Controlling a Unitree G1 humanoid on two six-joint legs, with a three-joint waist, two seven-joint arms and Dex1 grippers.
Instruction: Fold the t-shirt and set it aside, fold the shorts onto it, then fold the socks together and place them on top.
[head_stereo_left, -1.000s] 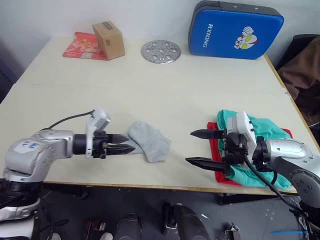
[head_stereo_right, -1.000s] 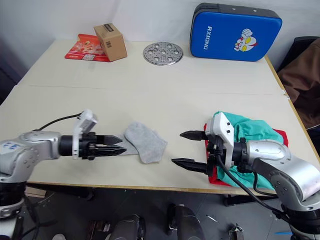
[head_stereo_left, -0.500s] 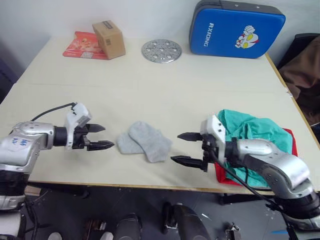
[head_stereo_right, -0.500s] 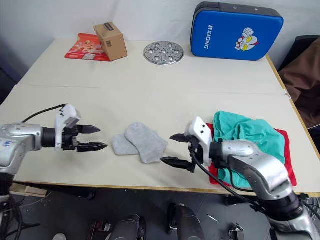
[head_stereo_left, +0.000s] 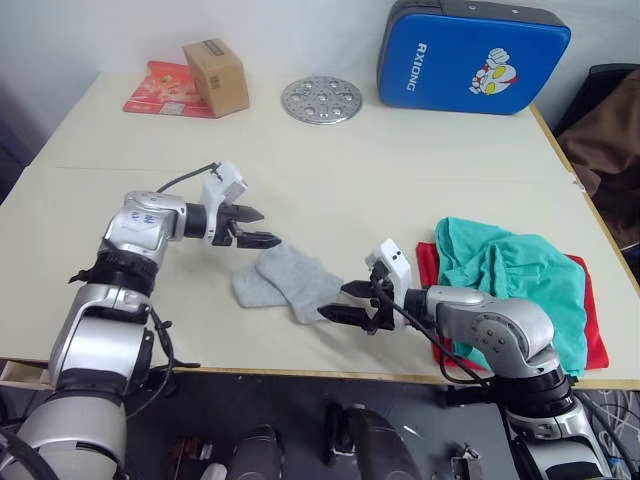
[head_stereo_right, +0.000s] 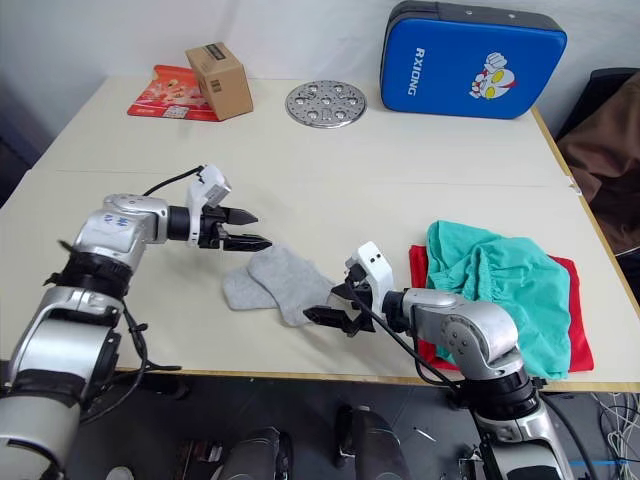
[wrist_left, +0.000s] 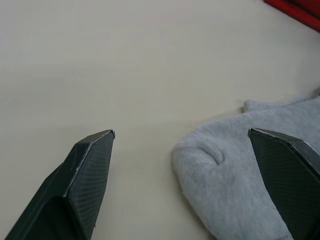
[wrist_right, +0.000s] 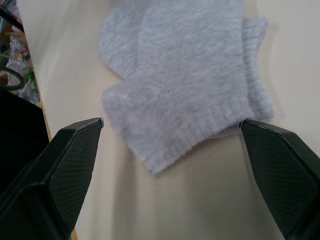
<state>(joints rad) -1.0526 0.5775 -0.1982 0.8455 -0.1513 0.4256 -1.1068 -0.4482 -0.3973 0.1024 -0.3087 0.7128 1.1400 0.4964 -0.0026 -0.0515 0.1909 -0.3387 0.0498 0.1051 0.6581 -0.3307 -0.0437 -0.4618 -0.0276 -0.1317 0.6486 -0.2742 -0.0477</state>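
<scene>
You are looking down over a pale table (head_stereo_left: 330, 170) that is carrying three garments. The socks (head_stereo_left: 285, 283), light grey knit, are lying flat near the front edge, about midway along it, one partly overlapping the other. The shorts (head_stereo_left: 510, 285), teal, are sitting bunched on top of the t-shirt (head_stereo_left: 590, 320), bright red, near the front right corner; the red is showing along the near and right sides of the pile.

Your left gripper (head_stereo_left: 262, 228) is hovering just beside the far end of the socks, its two black fingers pointing toward the right edge. The claw is standing open and holding nothing; in the left wrist view the toe of a sock (wrist_left: 235, 170) is lying between the spread fingertips (wrist_left: 95, 155) without touching them.

Your right gripper (head_stereo_left: 340, 301) is sitting low over the table at the socks' right end, between the socks and the pile, pointing toward the left edge. Its claw is also spread wide and empty; in the right wrist view the ribbed cuff end of the socks (wrist_right: 190, 100) is lying between the two fingertips (wrist_right: 80, 145).

Along the far edge are resting a blue padded case (head_stereo_left: 470, 60), a round perforated metal disc (head_stereo_left: 321, 101), a small cardboard box (head_stereo_left: 216, 78) and a red packet (head_stereo_left: 160, 90).
</scene>
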